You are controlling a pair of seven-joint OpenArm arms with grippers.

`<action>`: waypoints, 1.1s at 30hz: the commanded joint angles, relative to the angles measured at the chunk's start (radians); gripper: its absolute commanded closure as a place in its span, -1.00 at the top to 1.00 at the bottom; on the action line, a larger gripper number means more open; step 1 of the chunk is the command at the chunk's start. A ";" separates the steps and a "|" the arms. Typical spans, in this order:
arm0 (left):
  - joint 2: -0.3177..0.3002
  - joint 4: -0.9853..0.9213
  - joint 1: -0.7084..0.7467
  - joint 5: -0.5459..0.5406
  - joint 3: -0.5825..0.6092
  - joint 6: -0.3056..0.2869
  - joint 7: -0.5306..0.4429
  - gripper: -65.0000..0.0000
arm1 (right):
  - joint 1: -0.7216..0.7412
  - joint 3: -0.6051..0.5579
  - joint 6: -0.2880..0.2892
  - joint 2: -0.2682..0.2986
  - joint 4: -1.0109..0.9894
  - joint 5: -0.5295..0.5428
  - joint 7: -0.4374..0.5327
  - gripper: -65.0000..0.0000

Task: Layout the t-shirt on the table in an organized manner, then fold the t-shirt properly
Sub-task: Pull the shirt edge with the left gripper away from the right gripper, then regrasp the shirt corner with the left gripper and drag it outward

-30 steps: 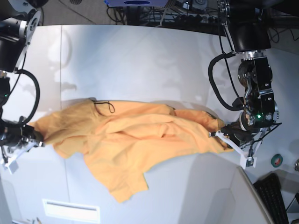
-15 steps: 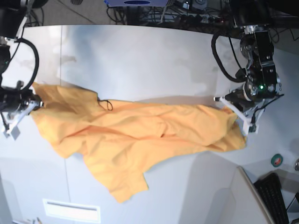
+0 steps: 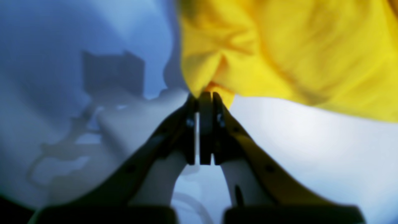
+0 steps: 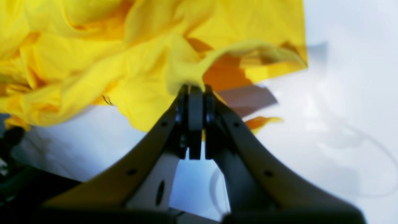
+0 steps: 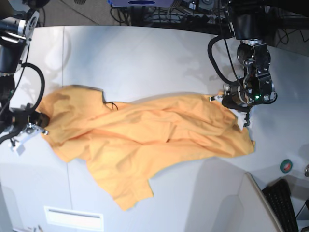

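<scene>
The orange-yellow t-shirt (image 5: 145, 140) lies crumpled and stretched across the table (image 5: 145, 63), with thin black marks (image 5: 112, 105) near its far edge. My left gripper (image 5: 231, 105), on the right of the base view, is shut on the shirt's right edge; the left wrist view shows its jaws pinching a fold of the t-shirt (image 3: 279, 46) at the left gripper's tips (image 3: 205, 95). My right gripper (image 5: 38, 121), on the left, is shut on the shirt's left edge; the right wrist view shows the t-shirt (image 4: 93, 56) bunched at the right gripper's tips (image 4: 194, 88).
A slanted grey panel (image 5: 222, 203) covers the near right. A keyboard (image 5: 285, 203) and a small green roll (image 5: 287, 166) sit at the right edge. Cables and equipment (image 5: 159, 9) line the far edge. A white label strip (image 5: 72, 217) is at the near left.
The left gripper has pulled its shirt edge farther from the camera and slightly inward. The right gripper has dropped lower toward the table. The shirt lies a little flatter.
</scene>
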 commanded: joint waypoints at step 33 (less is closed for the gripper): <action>-0.019 0.027 0.379 -0.256 -0.125 -0.004 -0.734 -0.28 | -0.064 -0.040 0.007 0.012 0.218 0.018 0.024 -1.00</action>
